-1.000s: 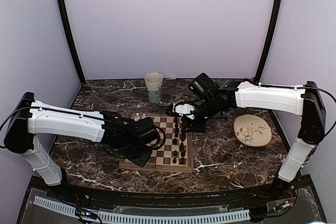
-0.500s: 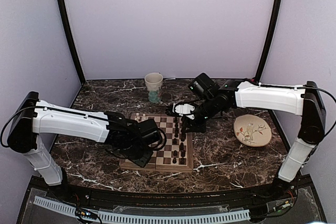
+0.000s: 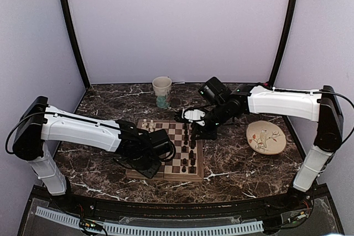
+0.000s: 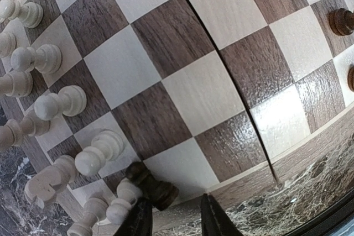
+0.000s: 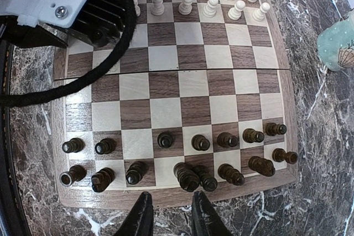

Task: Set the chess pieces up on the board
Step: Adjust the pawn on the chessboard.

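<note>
On the left of the marble table [image 3: 94,164], we see the left arm [image 3: 77,130] stretched low across to the board [image 3: 176,135], its black wrist covering the board's near left corner. We find the left gripper [image 4: 174,220] right at that corner in its own camera. Its two fingers stand apart, and a lone dark piece [image 4: 150,183] leans just ahead of one finger (whether it touches that finger we cannot tell), not pinched between the two. Around that piece stand the cream pieces [image 4: 61,100], lined up in two rows along the board's left edge. Behind the board, toward the back wall, we see a paper cup [image 3: 162,91] standing well apart from both arms. Moving right past the centre seam and the bare middle squares, we come to the dark pieces [image 5: 200,142], set in two rows along the board's right edge. The right gripper [image 5: 170,216] hovers just at that edge, over the wooden border, and its fingers are spread with nothing between them. The right arm [image 3: 282,103] reaches in from the far right, and below it, on the marble well clear of the board, lies a round patterned plate [image 3: 266,137].
</note>
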### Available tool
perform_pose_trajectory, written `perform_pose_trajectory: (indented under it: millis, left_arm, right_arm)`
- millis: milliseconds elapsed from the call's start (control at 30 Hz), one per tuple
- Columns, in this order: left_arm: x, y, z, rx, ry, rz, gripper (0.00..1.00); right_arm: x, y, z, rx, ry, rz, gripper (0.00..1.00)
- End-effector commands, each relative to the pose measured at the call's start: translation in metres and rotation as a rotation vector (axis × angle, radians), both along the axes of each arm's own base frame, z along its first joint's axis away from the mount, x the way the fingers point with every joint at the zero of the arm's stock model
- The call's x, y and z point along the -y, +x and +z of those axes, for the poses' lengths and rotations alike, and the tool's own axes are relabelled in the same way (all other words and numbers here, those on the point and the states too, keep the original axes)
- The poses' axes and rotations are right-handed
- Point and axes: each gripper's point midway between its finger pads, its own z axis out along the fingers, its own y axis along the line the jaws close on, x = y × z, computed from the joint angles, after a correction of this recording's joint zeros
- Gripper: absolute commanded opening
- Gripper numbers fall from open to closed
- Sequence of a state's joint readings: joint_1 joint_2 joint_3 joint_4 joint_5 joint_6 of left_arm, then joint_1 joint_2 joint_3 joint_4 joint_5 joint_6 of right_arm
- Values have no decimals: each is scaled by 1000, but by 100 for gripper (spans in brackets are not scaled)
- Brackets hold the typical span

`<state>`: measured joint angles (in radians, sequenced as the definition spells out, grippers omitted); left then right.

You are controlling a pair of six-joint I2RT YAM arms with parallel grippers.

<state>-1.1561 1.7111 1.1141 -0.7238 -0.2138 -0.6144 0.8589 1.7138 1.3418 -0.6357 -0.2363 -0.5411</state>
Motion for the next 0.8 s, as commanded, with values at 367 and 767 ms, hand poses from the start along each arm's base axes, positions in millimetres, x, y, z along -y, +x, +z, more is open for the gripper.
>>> perform_pose_trajectory:
  millis: [367, 767]
  left_arm:
    - [17, 8, 8, 28, -23, -36, 33]
    - [44, 12, 67, 108, -241, -120, 32]
  right_arm:
    - [0, 1, 0, -13, 12, -2, 25]
    - [4, 6, 17, -23, 46, -31, 25]
